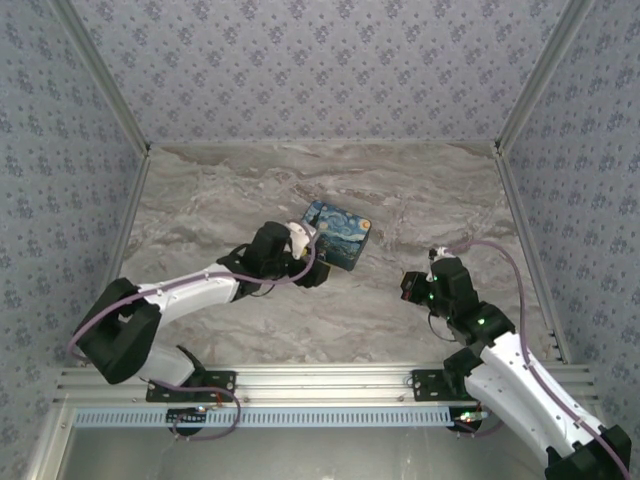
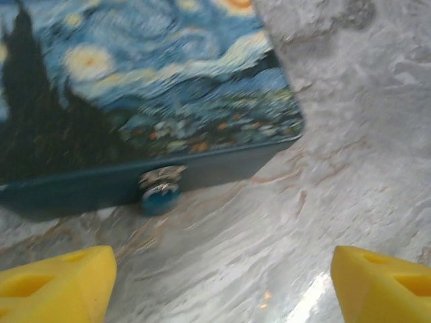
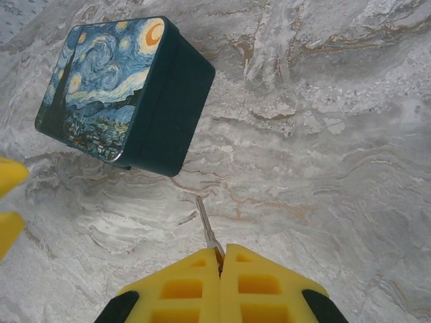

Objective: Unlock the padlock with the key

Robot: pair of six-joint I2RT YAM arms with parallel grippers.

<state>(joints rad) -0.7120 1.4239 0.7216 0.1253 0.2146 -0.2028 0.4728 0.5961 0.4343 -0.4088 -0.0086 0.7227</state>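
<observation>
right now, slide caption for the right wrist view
Right fingers clamp the key, blade aimed toward the painted box on the marble table.

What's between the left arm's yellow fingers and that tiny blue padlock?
Nothing but bare marble table, seen in the left wrist view: the left end effector faces the padlock on the box's side wall.

I'm driving this from afar, and it reads as a purpose-built robot test cell, more lab than home. The painted box (image 1: 337, 234) sits on a marble-patterned tabletop (image 1: 420, 190). Behind the box and to both sides stand flat walls (image 1: 320, 70) in a repeating floral print, joined by bare aluminium posts (image 1: 100, 70). Nearer me than the box, a slotted aluminium rail (image 1: 320, 382) carries the left arm (image 1: 190, 288) and right arm (image 1: 505, 365).
</observation>
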